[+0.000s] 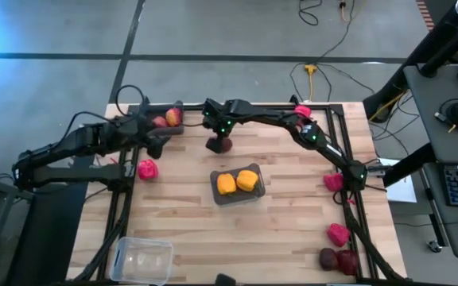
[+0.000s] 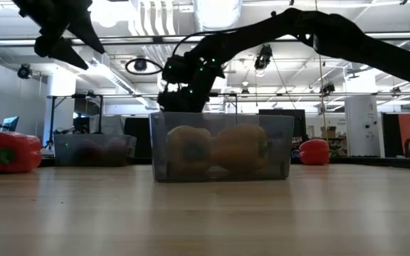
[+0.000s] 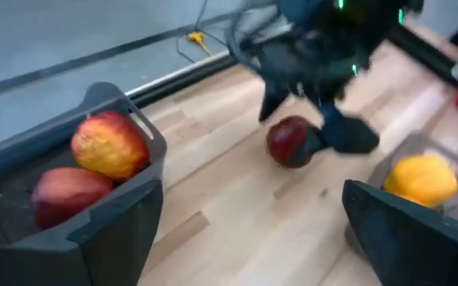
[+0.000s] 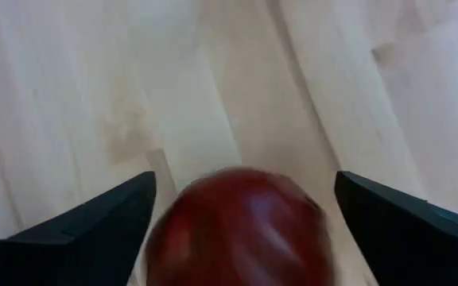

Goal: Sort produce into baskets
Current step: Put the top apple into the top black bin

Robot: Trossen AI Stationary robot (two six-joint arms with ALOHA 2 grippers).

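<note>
Right hand hangs spread and unclenched over a dark-red apple on bare desk near the far edge, while left hand, fingers parted, shows two apples inside the far-left corner bin.

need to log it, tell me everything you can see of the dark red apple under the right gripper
The dark red apple is round, glossy and deep red, seemingly whole. It sits on the pale wooden table, between the right gripper's open fingers, which flank it without clearly touching. It lies apart from both grey baskets.
</note>
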